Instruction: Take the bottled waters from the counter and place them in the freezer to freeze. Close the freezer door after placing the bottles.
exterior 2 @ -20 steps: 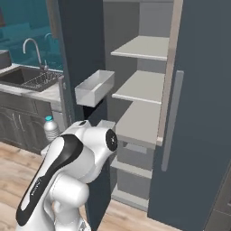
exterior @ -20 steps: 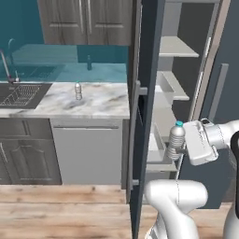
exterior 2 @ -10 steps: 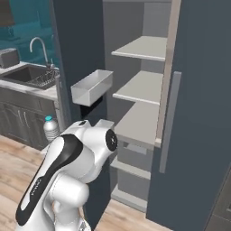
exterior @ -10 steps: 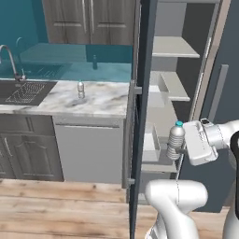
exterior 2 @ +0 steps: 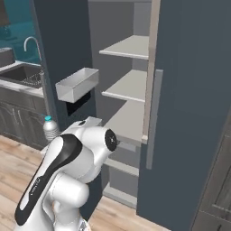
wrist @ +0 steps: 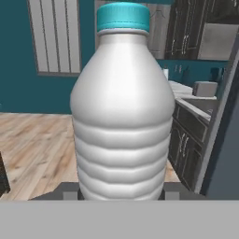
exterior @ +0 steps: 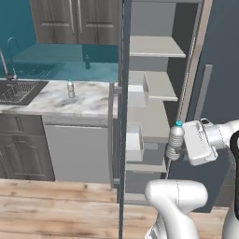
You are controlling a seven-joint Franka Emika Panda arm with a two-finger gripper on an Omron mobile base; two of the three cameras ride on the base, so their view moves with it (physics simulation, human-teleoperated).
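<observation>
While my end effector [exterior: 183,144] clamps one bottle [exterior: 175,141] just outside the freezer [exterior: 154,107], clipping its shelf edge could dislodge it.

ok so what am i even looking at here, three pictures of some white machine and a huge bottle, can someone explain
It is a rendered kitchen with a white robot arm on a base that can drive. Two pictures come from cameras on that base, behind the arm, one to its left and one to its right, so they show the same scene from two sides. The third comes from a camera on the robot's hand, which is why the bottle looks huge there.

The gripper, the two-fingered hand, is shut on that small water bottle with a light blue cap, held upright in front of the open freezer, whose shelves are pale grey. The freezer door stands open, seen edge-on in the left view.

A second bottle stands on the marble counter, beside the sink.
</observation>
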